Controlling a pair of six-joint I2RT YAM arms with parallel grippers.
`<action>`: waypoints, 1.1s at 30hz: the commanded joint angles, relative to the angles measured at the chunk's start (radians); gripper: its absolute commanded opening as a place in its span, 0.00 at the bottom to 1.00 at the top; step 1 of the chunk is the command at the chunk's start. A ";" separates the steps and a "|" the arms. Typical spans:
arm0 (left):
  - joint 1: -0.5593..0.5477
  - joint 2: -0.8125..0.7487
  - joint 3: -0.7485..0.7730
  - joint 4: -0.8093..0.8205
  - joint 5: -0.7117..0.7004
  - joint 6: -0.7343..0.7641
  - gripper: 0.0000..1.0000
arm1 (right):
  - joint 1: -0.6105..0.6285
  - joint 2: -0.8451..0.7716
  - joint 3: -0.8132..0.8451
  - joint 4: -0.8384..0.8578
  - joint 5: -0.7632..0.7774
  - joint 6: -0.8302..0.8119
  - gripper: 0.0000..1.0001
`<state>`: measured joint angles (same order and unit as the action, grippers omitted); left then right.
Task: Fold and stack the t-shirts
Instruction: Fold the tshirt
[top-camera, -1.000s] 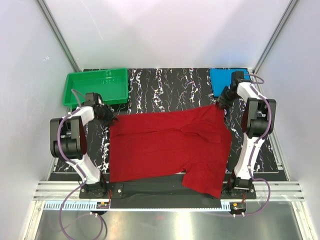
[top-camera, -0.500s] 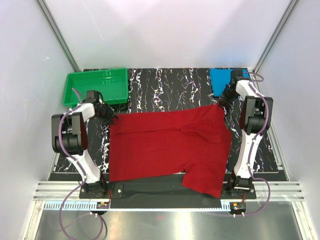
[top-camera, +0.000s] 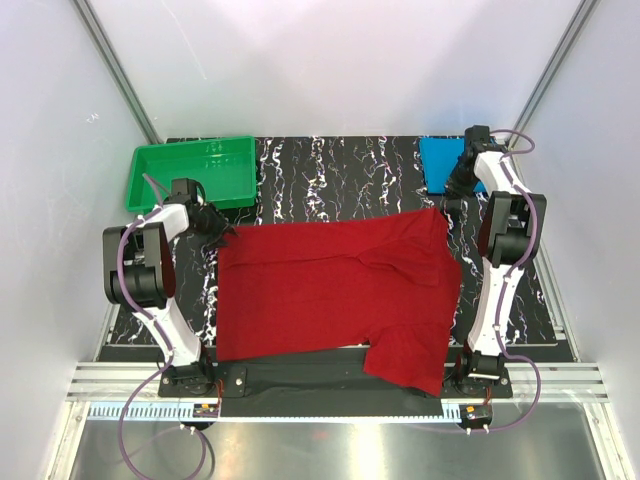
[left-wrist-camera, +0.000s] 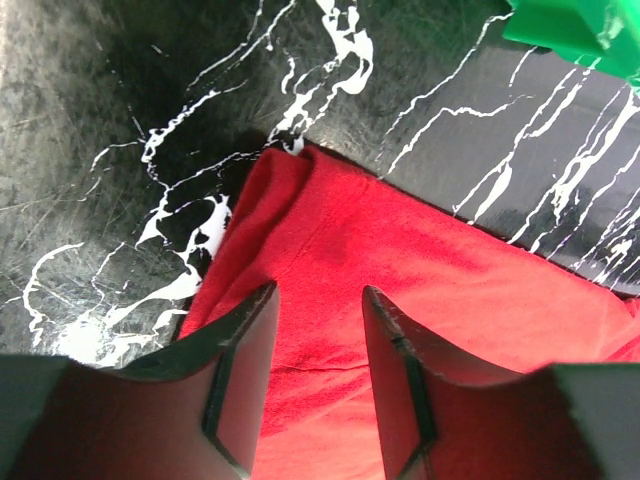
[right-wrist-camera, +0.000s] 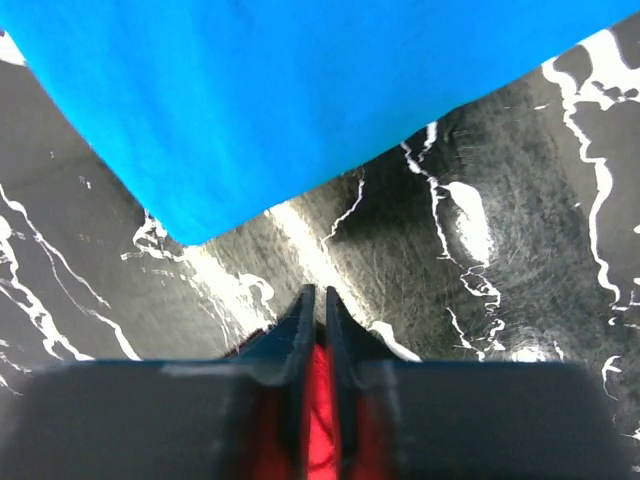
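Observation:
A deep red t-shirt lies spread on the black marbled mat, its near hem hanging over the table's front edge. My left gripper hovers open over the shirt's far-left corner. In the left wrist view, red cloth shows below and between the spread fingers of that gripper. My right gripper is at the far-right corner. Its jaws are shut and empty, with a strip of red cloth below them. The folded blue t-shirt lies just behind it and fills the top of the right wrist view.
A green plastic tray stands at the back left, and its corner shows in the left wrist view. White walls and metal posts close in the back and sides. Both arm bases stand on the rail at the near edge.
The right jaws went from open to shut at the shirt's far-right corner, and that wrist moved toward the back. The left jaws widened a little, and that arm barely moved.

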<state>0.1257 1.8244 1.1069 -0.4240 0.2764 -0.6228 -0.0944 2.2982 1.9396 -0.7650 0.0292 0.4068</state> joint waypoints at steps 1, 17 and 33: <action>0.012 -0.005 0.002 0.019 -0.074 0.041 0.49 | -0.001 -0.060 0.001 -0.016 -0.050 -0.003 0.19; 0.005 -0.020 -0.004 0.042 -0.019 0.038 0.52 | 0.045 -0.148 -0.172 0.049 -0.150 0.009 0.33; 0.005 -0.020 -0.027 0.044 -0.029 0.044 0.50 | 0.045 -0.080 -0.166 0.053 -0.129 0.001 0.33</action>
<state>0.1257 1.8053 1.0962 -0.4068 0.2756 -0.5987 -0.0521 2.2047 1.7569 -0.7258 -0.1215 0.4175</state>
